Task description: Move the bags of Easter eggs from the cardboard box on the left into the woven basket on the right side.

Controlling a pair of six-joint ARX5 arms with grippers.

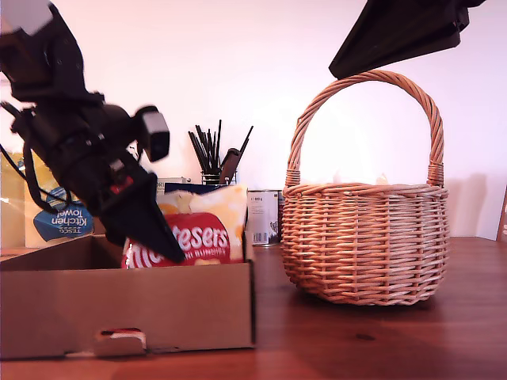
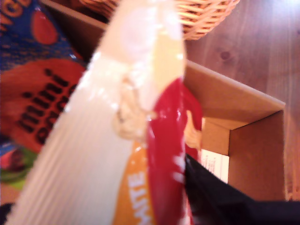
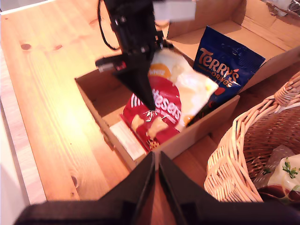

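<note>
- Surface (image 1: 380, 340): dark reddish-brown wood in the exterior view; paler knotty pine in the second wrist view (image 3: 47, 93).
- Towel pack (image 1: 47, 214): yellow and blue, printed "Kitchen Towel", at the exterior view's left, at the back, partly hidden.
- Cup of sticks (image 1: 214, 158): clear cup holding thin dark sticks, back centre of the exterior view.
- Tin (image 1: 263, 215): pale label with a barcode, at the back, below the cup's right in the exterior view.
- Wall (image 1: 253, 63): plain, pale pink-white.

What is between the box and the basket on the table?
Nothing. In the exterior view only bare wooden table shows between the cardboard box and the woven basket; they stand apart.
</note>
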